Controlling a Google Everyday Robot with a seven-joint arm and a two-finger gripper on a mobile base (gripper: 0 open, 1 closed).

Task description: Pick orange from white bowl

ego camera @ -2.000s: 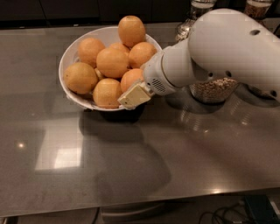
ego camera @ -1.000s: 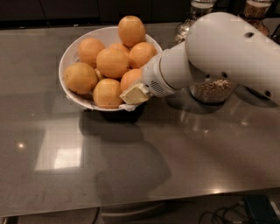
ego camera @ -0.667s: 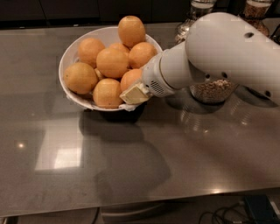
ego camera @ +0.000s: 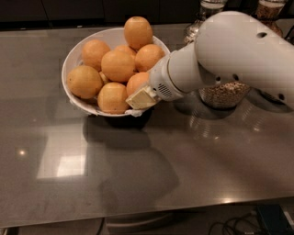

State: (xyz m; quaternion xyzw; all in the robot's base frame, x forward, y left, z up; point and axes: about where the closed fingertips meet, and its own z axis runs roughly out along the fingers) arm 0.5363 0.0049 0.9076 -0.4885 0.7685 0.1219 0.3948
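Observation:
A wide white bowl stands on the grey counter at the upper left, heaped with several round oranges. One orange sits on top at the back. Another orange lies at the bowl's front right rim. My gripper is at that rim, right against this orange, with its cream tip low in front of the fruit. The white arm reaches in from the right and hides the rest of the gripper.
A glass jar of grain stands just right of the bowl, partly behind the arm. Two more jars stand at the back right. The grey counter spreads toward the front, with its edge near the bottom.
The arm shifted slightly at the bowl's front right rim two seconds ago and has stayed almost still since. The oranges have not visibly moved.

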